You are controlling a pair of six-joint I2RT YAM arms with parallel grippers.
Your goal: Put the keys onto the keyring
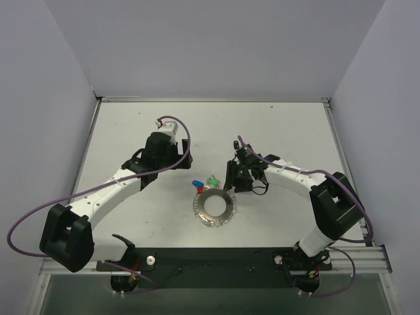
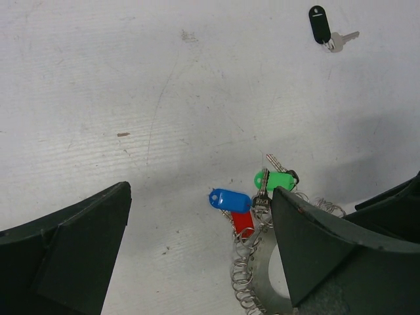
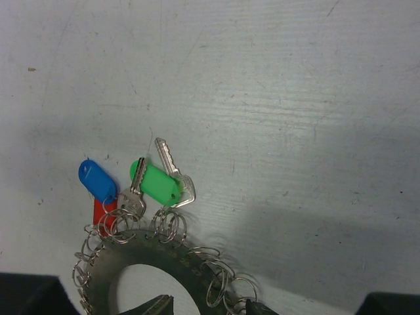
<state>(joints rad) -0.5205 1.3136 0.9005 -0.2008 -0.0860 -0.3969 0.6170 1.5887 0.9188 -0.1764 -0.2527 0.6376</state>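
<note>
The keyring (image 3: 164, 252) lies flat on the desk (image 3: 295, 98) at lower centre, its rim between the half-open fingers of the right hand (image 3: 210, 292). The keys (image 3: 157, 184) cluster at its upper rim. The left hand (image 2: 200, 191) is empty and spread, with the keys beside its frame-right finger.

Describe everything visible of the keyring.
The keyring is a flat, dull silvery metal ring with a wide round hole, its rim fringed with many small wire loops. It lies flat on the white table between the arms. The blue key, red key and green key cluster at its far edge, apparently hooked to loops.
</note>
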